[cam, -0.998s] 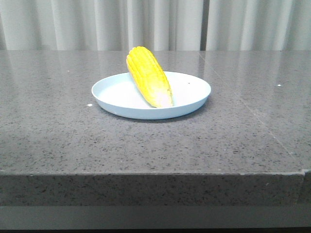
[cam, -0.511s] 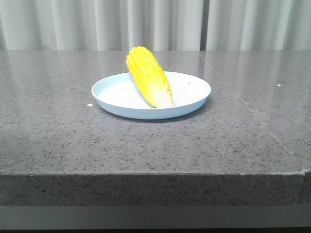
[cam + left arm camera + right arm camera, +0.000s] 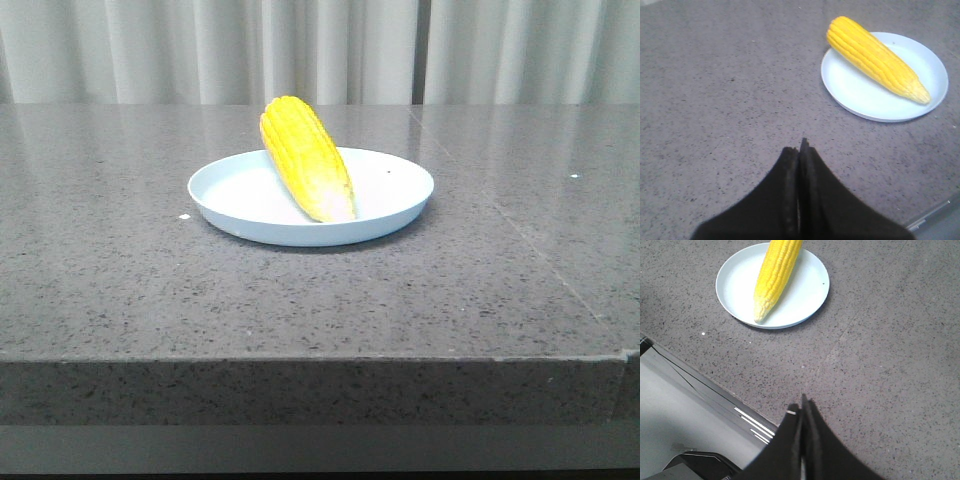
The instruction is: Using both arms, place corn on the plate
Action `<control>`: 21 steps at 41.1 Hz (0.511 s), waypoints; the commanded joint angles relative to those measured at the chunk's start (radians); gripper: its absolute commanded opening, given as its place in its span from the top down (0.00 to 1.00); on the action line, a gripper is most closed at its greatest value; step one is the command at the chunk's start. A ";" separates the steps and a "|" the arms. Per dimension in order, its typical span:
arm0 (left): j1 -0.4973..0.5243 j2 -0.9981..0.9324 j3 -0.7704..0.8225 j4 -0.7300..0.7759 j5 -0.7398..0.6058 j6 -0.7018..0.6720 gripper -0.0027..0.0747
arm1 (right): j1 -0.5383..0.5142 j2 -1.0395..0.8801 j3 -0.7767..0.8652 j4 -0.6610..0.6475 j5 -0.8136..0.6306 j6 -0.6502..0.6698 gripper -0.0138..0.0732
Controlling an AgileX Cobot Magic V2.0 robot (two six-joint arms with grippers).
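Note:
The bright yellow corn (image 3: 306,157) lies on the pale blue-white plate (image 3: 400,195) in the middle of the grey stone table, its thick end resting on the far rim, its paler tip pointing toward the near side. It also shows in the left wrist view (image 3: 875,58) on the plate (image 3: 855,92) and in the right wrist view (image 3: 776,272) on the plate (image 3: 807,287). My left gripper (image 3: 800,148) is shut and empty, well back from the plate. My right gripper (image 3: 801,407) is shut and empty near the table's front edge. Neither gripper shows in the front view.
The table's front edge (image 3: 320,357) runs across the front view; it also shows in the right wrist view (image 3: 705,382) beside my right gripper. Pale curtains (image 3: 320,50) hang behind the table.

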 commanded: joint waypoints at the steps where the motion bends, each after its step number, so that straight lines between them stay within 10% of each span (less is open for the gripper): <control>1: 0.062 -0.072 0.051 0.000 -0.151 -0.010 0.99 | -0.001 0.000 -0.023 0.002 -0.061 0.000 0.91; 21: 0.403 -0.520 0.627 -0.111 -0.646 -0.010 0.99 | -0.001 0.000 -0.023 0.002 -0.061 0.000 0.91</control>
